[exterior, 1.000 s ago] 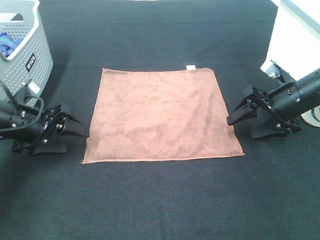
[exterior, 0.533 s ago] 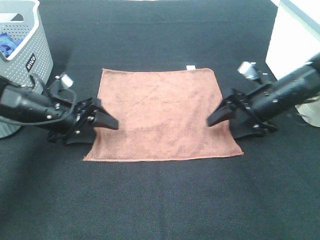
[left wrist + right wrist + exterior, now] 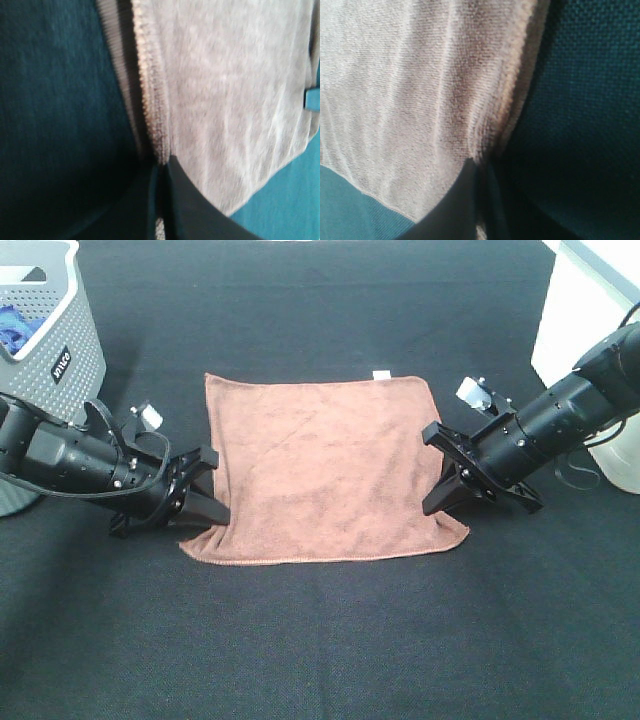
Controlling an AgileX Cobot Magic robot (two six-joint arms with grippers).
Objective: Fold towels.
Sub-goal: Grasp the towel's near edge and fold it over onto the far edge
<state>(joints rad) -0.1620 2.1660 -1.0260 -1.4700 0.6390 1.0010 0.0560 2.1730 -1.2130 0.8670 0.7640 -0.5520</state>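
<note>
A reddish-brown towel [image 3: 320,465] lies flat on the black tabletop, its small white tag [image 3: 381,374] on the far edge. My left gripper [image 3: 208,510] is low at the towel's left edge near the front corner, shut on the stitched hem. The left wrist view shows the towel [image 3: 225,90] pinched between the closed left gripper [image 3: 161,167]. My right gripper [image 3: 442,502] is at the right edge near the front corner. The right wrist view shows the right gripper [image 3: 481,167] shut on the edge of the towel [image 3: 420,75]. Both front corners are pulled slightly inward.
A grey perforated basket [image 3: 70,360] stands at the back left with a blue cloth [image 3: 14,325] inside. A white box-like object [image 3: 590,310] stands at the back right. Black cloth covers the table all around the towel.
Both grippers moved inward from beside the towel onto its side edges and shut on them. The towel's front corners have drawn in.
</note>
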